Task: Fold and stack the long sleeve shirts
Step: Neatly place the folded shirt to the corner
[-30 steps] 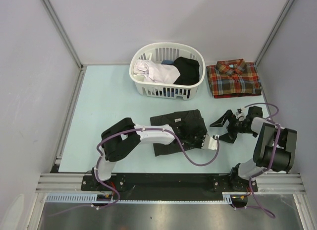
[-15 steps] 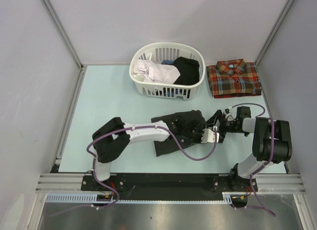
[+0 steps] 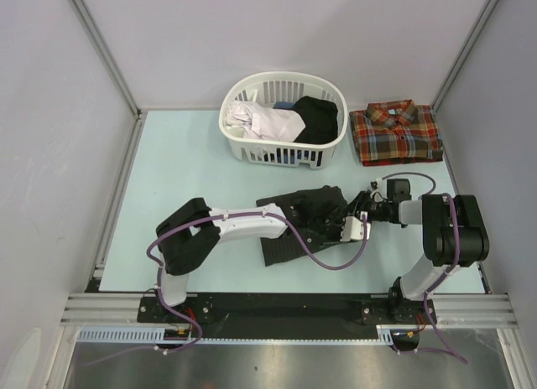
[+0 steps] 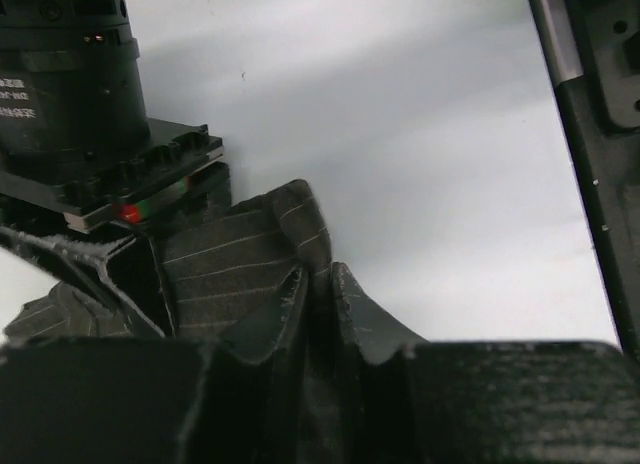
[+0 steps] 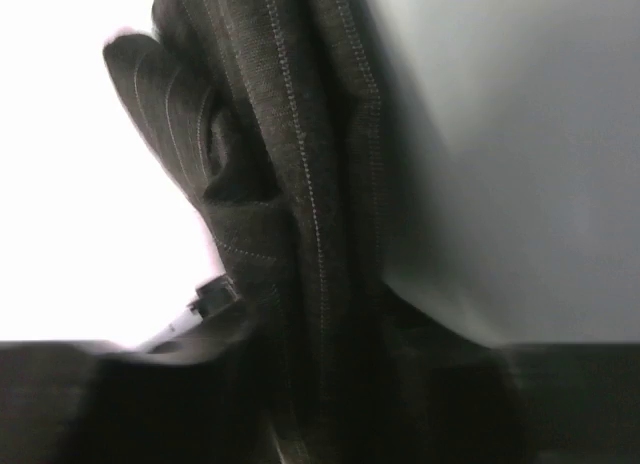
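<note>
Top view: the pinstriped shirt (image 3: 312,204) lies folded mid-tabletop (image 3: 185,171), with the folded plaid shirt (image 3: 396,134) well apart at the far right corner. The left gripper (image 3: 342,225) is clamped on the pinstriped shirt's right edge. The right gripper (image 3: 362,207) meets the same edge; whether it grips cannot be told. Risk: a pinch catching only the top layers would let the fold spill open on lifting.

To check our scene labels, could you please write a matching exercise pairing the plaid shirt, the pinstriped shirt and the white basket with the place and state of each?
Column one:
1. plaid shirt
2. pinstriped shirt
3. basket

Column two:
A. in the middle, rumpled
B. far right corner, neatly folded
C. far middle, part filled

Pairs: 1-B, 2-A, 3-C
</note>
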`<move>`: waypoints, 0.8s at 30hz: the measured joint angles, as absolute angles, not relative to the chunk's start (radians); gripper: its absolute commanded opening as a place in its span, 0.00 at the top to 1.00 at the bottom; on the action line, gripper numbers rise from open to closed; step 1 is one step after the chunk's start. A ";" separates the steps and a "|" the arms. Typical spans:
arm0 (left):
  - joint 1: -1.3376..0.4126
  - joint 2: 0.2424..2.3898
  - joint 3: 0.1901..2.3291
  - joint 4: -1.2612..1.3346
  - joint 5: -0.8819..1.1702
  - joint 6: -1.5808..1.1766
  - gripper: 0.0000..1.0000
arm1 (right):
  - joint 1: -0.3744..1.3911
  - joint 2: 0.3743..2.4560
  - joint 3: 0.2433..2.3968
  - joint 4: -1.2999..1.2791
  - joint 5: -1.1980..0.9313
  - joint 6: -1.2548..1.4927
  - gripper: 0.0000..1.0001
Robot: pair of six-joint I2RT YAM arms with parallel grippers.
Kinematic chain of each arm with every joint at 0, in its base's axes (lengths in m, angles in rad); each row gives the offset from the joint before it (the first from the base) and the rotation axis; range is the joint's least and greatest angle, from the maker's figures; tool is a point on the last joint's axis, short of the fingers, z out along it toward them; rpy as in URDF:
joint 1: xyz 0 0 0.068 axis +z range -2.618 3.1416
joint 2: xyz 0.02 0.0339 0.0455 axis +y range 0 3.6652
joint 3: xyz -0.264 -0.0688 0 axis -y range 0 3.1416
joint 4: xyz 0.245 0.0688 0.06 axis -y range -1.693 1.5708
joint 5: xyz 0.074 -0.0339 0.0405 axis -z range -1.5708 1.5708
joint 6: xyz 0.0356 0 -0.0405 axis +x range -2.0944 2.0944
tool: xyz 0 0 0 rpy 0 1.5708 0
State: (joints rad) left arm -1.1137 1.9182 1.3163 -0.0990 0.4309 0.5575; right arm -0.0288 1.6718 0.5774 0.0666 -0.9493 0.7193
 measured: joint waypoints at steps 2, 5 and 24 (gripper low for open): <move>-1.114 1.917 1.317 -0.100 0.441 0.549 0.55 | -0.030 1.669 0.581 0.056 -0.910 0.712 0.93; -1.111 1.903 1.317 -0.133 0.460 0.538 0.40 | -0.031 1.646 0.619 -0.037 -0.841 0.651 1.00; -0.631 1.695 1.359 -0.305 0.422 0.497 0.19 | -0.181 1.457 0.981 -0.514 -0.490 0.112 1.00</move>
State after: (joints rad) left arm -0.6312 1.6951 1.3590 -0.3046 0.4225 0.4973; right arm -0.1806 1.4567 0.9806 -0.5137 -0.4904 0.1116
